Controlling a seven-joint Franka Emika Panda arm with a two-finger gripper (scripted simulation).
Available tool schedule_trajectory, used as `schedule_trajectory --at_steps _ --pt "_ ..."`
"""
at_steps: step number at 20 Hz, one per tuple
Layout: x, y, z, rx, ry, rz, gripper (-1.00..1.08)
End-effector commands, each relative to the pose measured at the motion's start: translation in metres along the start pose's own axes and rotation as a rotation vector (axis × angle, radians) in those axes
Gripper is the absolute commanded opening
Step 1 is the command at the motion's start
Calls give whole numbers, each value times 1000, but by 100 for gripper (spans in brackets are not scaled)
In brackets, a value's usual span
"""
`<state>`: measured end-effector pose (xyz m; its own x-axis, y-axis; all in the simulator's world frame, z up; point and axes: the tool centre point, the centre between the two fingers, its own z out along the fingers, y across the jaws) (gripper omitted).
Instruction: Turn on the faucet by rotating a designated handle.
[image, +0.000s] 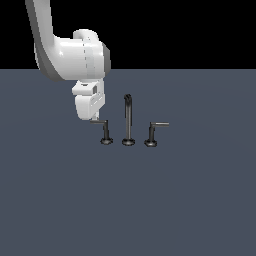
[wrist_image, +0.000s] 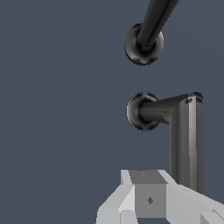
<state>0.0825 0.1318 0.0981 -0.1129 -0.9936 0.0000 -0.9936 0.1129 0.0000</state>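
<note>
The faucet is a dark grey three-piece set standing on the grey floor. Its tall hooked spout (image: 128, 120) is in the middle, its base (wrist_image: 143, 43) showing in the wrist view. The designated handle (image: 105, 131) stands on the exterior view's left, with a slim post and a thin bar pointing left (wrist_image: 188, 140) above its round base (wrist_image: 141, 111). My gripper (image: 95, 118) hangs at the free end of that bar, fingertips touching or nearly touching it. The fingers (wrist_image: 148, 199) show no gap and sit beside the bar, not around it.
A second lever handle (image: 152, 132), with a chunkier post and its bar pointing right, stands on the exterior view's right of the spout. The white arm (image: 75, 60) comes down from the upper left. Flat grey floor (image: 128, 200) surrounds the set.
</note>
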Motion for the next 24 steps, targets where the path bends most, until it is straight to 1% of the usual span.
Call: schedule_trajectory --at_steps 1,4,5,6,23,24 --pt "-4 8 0 0 0 0 -100" --pt "-9 18 0 0 0 0 -100" --pt "-9 18 0 0 0 0 -100" --pt "-2 9 0 10 -1 10 -100" --pt "5 61 0 1 0 0 -100" --pt "5 61 0 1 0 0 -100"
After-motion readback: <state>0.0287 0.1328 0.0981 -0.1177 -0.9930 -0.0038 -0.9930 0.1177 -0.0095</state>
